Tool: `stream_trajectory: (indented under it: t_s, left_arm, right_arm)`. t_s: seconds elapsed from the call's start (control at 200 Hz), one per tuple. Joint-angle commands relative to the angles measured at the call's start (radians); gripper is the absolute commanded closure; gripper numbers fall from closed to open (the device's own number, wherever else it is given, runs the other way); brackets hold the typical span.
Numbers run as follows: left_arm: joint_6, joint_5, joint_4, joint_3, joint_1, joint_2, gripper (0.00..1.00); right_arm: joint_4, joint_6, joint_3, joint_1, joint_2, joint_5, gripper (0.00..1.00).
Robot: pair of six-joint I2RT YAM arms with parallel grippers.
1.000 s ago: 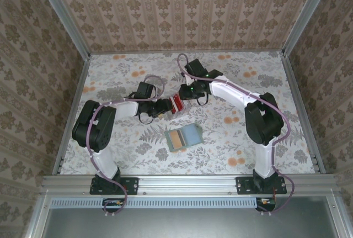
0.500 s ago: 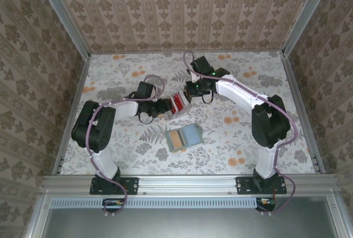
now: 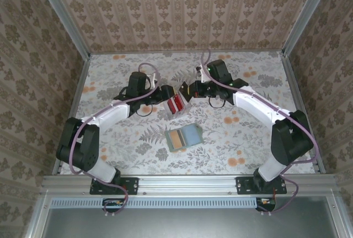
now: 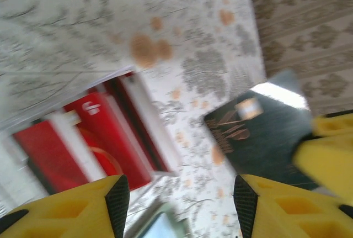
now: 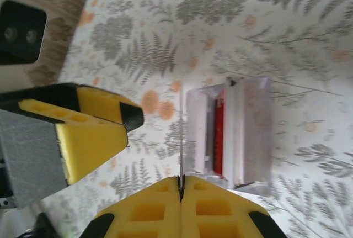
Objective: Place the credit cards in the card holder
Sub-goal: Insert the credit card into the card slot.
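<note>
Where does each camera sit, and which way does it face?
Top: above, behind the bases, looking down on the table; left arm and right arm show.
Left wrist: faces red cards and dark card; own jaws below.
Right wrist: looks down at red cards; own jaws shut on dark card.
All three share the red cards.

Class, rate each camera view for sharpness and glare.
Left wrist view: motion-blurred throughout, glossy red rectangular cards smeared, glare whitening the top of the dark gold-printed card. Right wrist view: floral-patterned tabletop fairly crisp. Top external view: evenly lit, sharp.
</note>
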Motion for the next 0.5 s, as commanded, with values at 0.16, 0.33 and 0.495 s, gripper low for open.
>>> stream_trajectory:
  t_s: [0.16,0.33,0.495]
  left_arm:
    - [-0.012,0.112,0.099,0.005,-0.057,-0.047,0.46]
    - [-0.053,0.124,0.147,-0.016,-0.059,-0.051,0.47]
    - [-0.113,0.144,0.232,-0.033,-0.055,-0.053,0.53]
  right_arm:
    - [0.394,0.266,-0.086,-0.024,0.005,-0.291,0.95]
    - [0.472,0.321,-0.104,-0.023,0.016,-0.325,0.95]
    - [0.509,0.347,-0.136,-0.023,0.028,-0.329,0.95]
